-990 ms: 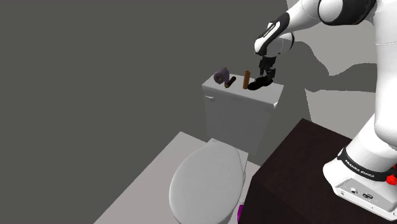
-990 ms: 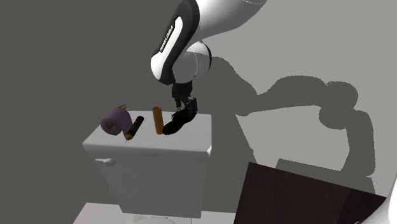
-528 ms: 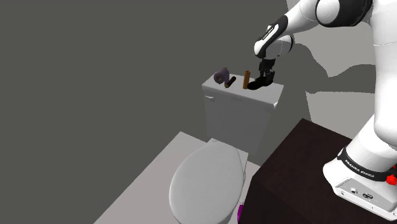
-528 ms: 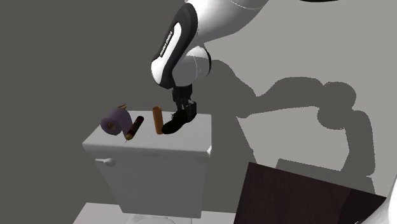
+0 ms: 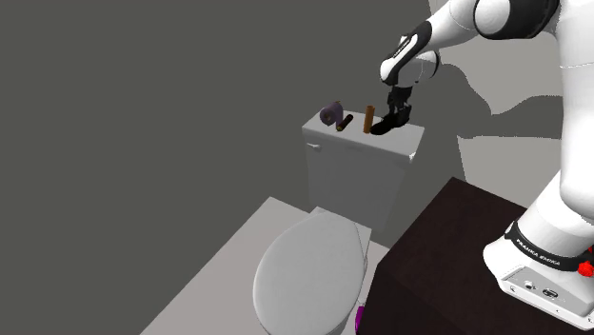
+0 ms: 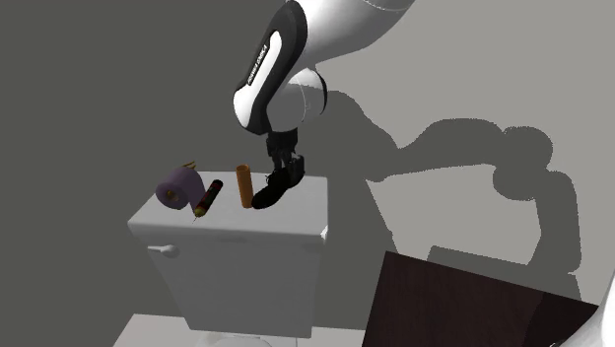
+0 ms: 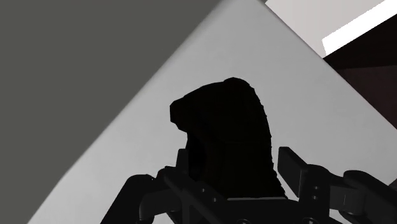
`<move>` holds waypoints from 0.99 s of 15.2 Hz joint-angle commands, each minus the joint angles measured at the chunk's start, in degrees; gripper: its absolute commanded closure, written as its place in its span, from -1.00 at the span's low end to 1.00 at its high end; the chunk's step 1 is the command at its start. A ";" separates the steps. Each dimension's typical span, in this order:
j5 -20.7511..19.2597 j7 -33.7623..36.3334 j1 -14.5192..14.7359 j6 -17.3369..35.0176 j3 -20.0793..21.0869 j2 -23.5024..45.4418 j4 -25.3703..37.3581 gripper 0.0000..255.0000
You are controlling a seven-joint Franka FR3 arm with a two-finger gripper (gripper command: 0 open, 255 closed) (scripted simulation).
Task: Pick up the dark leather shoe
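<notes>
— Is any writing to be read?
— "FRANKA EMIKA" is printed in pale letters along the black forearm of the arm (image 6: 264, 61), upper centre of the second exterior view. The same words are made out on the dark ring at the arm's foot, lower right of the shoulder view.

— How is the claw set?
— The claw (image 5: 398, 112) (image 6: 286, 170) (image 7: 234, 162) is drawn in narrow, and the black shoe (image 5: 386, 125) (image 6: 274, 190) (image 7: 229, 133) is clasped between its two fingers near the heel. The shoe is found over the white toilet tank lid (image 5: 409, 143) (image 6: 296, 222) (image 7: 286, 83), just left of centre in the second exterior view. It is tipped heel-up, toe down at the lid; whether the toe touches cannot be told.

— What is set around it?
— A brown cylinder (image 5: 369, 119) (image 6: 244, 185) is stood upright just beside the shoe, toward the frame's left. Farther left a dark red stick (image 5: 345, 122) (image 6: 207, 198) is laid flat, with a purple roll (image 5: 332, 113) (image 6: 180, 187) beside it. The closed toilet seat cover (image 5: 309, 271) is seen at lower centre of the shoulder view, the dark brown stand (image 5: 438, 257) (image 6: 463, 306) at lower right.
</notes>
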 commanded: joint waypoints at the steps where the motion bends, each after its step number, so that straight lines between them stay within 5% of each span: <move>1: -0.54 0.29 0.35 -0.91 -0.41 -0.97 -0.03 1.00; 15: -4.07 2.15 2.11 -8.03 -2.75 -6.74 1.79 1.00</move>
